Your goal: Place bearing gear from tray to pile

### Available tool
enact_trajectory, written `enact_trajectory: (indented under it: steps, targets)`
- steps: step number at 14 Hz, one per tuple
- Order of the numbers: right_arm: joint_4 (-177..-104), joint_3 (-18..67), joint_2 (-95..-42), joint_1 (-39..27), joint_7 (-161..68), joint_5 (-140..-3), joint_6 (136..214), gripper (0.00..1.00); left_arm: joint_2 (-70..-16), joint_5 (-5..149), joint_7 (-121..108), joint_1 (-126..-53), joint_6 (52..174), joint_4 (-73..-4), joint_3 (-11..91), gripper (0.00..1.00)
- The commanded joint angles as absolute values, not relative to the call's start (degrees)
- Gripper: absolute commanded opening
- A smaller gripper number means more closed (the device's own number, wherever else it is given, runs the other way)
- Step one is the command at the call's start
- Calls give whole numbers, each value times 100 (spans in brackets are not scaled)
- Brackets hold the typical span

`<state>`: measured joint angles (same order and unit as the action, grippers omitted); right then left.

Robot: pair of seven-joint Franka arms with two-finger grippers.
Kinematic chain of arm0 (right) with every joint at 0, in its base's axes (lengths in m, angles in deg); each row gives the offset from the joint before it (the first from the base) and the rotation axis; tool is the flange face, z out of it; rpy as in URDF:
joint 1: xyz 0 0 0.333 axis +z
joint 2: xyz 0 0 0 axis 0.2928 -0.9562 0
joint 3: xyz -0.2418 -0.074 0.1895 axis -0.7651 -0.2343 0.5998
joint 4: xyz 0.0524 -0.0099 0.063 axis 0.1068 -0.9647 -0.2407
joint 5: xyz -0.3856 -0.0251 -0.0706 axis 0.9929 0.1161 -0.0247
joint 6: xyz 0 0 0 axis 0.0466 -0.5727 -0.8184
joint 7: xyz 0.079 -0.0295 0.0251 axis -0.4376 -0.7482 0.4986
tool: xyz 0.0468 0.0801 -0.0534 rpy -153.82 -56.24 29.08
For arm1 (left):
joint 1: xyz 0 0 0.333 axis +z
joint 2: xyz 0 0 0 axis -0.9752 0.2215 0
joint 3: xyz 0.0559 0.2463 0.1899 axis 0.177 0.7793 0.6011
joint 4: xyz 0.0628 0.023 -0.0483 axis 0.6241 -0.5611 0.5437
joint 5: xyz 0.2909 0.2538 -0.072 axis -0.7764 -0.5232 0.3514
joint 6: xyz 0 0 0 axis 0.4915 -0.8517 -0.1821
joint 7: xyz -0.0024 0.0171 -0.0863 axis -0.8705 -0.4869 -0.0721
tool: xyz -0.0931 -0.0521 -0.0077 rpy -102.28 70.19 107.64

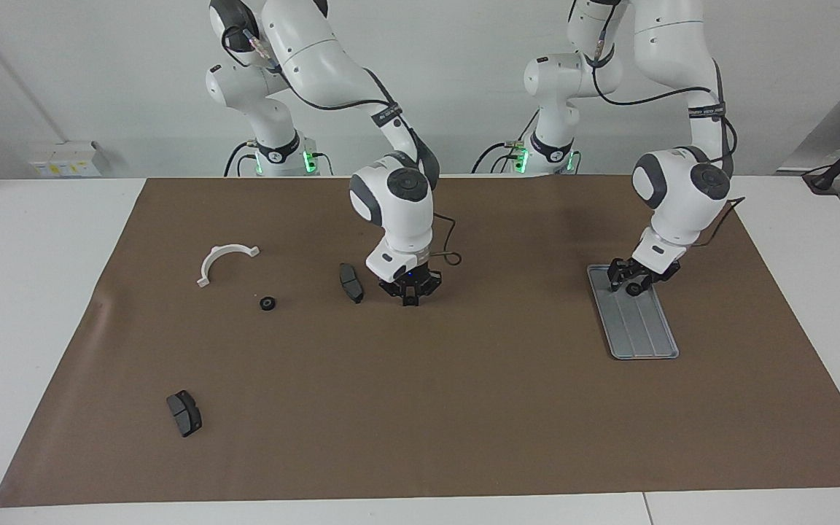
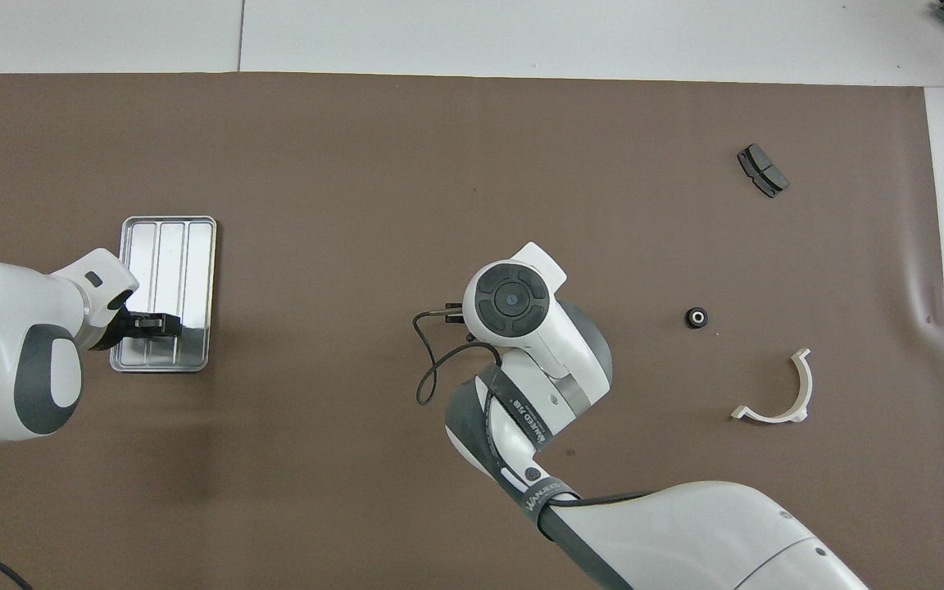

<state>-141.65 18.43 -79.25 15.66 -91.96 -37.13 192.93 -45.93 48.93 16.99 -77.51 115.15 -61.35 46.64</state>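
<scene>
From the facing view, the desk (image 1: 26,306) carries a brown mat (image 1: 464,408), and the tray (image 1: 642,332) lies on it toward the left arm's end. The left gripper (image 1: 631,281) is low over the tray's end nearer the robots, with a small dark round bearing gear (image 1: 636,289) between its fingers; they are closing but still wide open around it, and the gear lies on the tray floor. The right gripper (image 1: 410,292) hangs over the bare mat at mid-desk, its fingers closed on another such gear. Just beside it, toward the right arm's end, lies one dark brake pad (image 1: 351,282). Further toward that end another bearing gear (image 1: 267,303) rests on the mat, with the white half-ring bracket (image 1: 224,262) near it and nearer the robots. A second brake pad (image 1: 184,413) lies well apart, farther from the robots. From the overhead view, the left gripper (image 2: 162,325) is over the tray (image 2: 167,238), at its end nearer the robots, and the gear it is closing on is hidden under the fingers. The right arm's wrist covers its own gripper and the nearby pad. The loose gear (image 2: 696,317), the bracket (image 2: 779,393) and the farther pad (image 2: 762,170) show toward the right arm's end.
</scene>
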Motion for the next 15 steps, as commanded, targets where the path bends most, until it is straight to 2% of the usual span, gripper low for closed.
enact_trajectory:
  steps: [1,6,9,12,15]
  targets:
    - [-14164,1856,-7785,1235,-9179,-3593,19318,6,-4813,4865,1775,-7668,11689,-6372,4612,62]
    - [-14226,1856,-7468,400,-7950,-3593,19204,6,-4804,4865,1766,-7703,11698,-6354,4604,33]
    - [-14296,1864,-7547,-398,-7169,-3602,19606,6,-4787,4856,1748,-7747,11698,-6310,4604,18]
    - [-14331,1864,-7661,-717,-6612,-3637,19818,7,-4699,4856,1591,-7913,11610,-6056,4595,13]
    - [-14323,1864,-7898,-955,-6454,-3637,20152,10,-4664,4856,399,-8667,11601,-5871,4595,13]
